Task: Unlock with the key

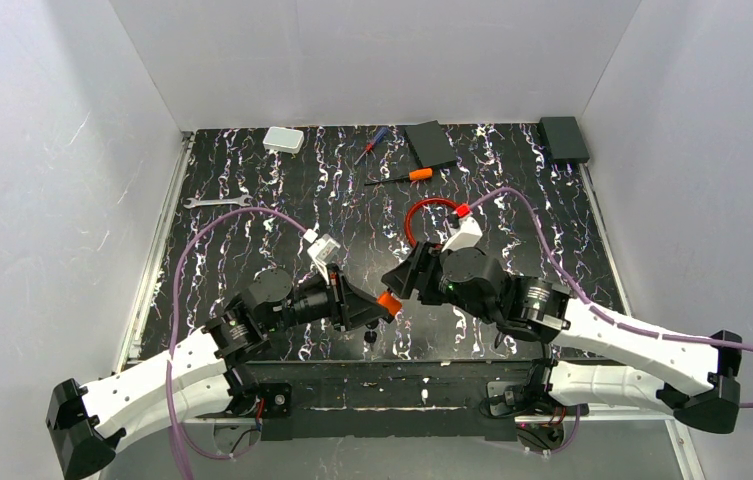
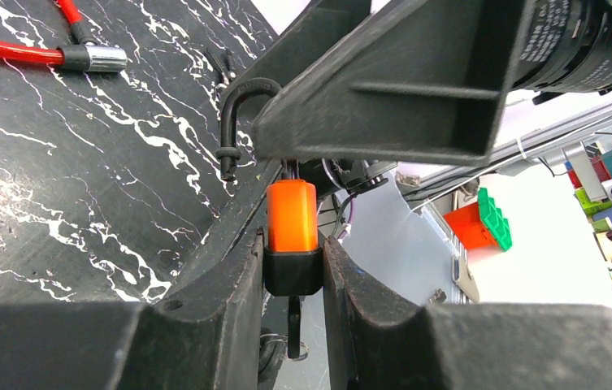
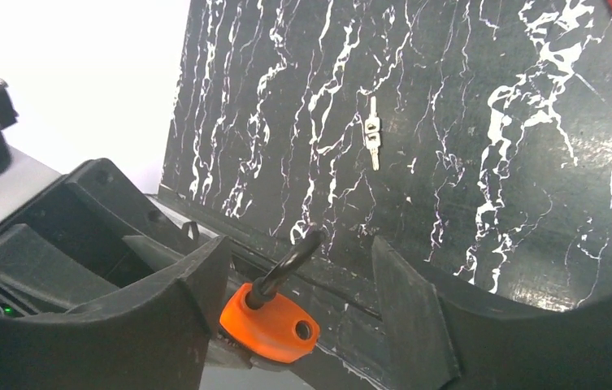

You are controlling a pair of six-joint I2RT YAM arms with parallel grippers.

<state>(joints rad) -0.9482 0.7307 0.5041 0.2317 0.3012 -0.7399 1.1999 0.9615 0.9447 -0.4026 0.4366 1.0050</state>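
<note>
My left gripper is shut on the black lower part of a small orange-and-black piece, held in the air near the table's front edge. The orange upper body carries a black hooked shackle whose free end is out of its hole, so this body reads as the padlock. The black part seems to be the padlock's base, and the thin tab with a wire ring below it the key's head; its metal bit is hidden. My right gripper is open, its jaws on either side of the orange body.
A red cable with a silvery end lies behind the grippers. A small silvery piece lies on the table. An orange-handled screwdriver, a second screwdriver, a wrench, a white box and black pads lie further back.
</note>
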